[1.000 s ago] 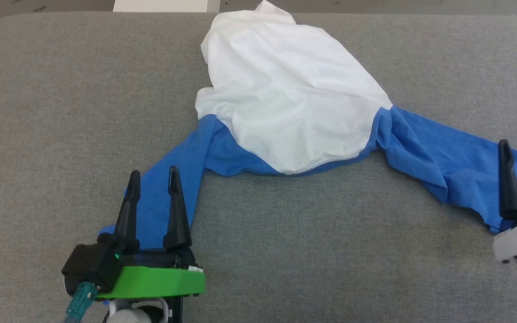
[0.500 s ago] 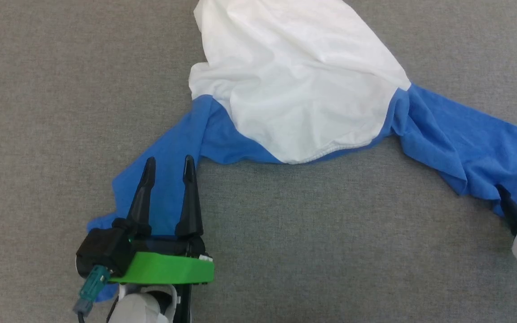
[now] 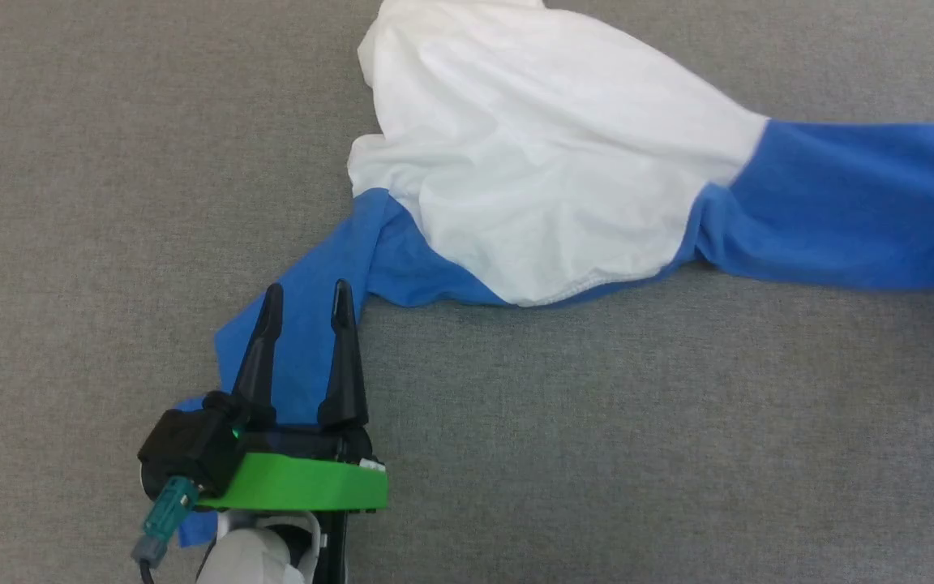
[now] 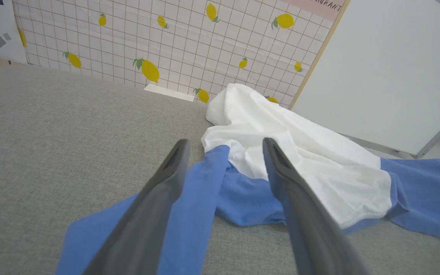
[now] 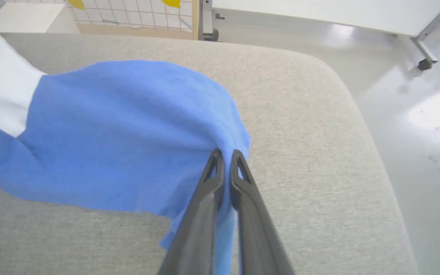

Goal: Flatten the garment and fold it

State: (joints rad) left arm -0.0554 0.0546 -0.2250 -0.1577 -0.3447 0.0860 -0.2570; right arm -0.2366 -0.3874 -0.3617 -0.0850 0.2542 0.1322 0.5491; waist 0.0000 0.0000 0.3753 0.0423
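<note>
Nearest, the left gripper (image 3: 307, 288) is seen with fingers spread wide over one blue sleeve, nothing pinched. The right gripper (image 5: 227, 153) is clamped on the other sleeve's end. Further back, the garment (image 3: 548, 162) is found lying rumpled on the grey counter (image 3: 597, 422), white body bunched up.

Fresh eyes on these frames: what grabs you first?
The garment, white body with bright blue sleeves, sprawls rumpled across the grey padded surface in the head view. In the right wrist view, the right tool is shut on the blue cloth of the right-hand sleeve, near the surface's rounded corner. The left tool stands open over the left-hand sleeve at the head view's lower left.
</note>
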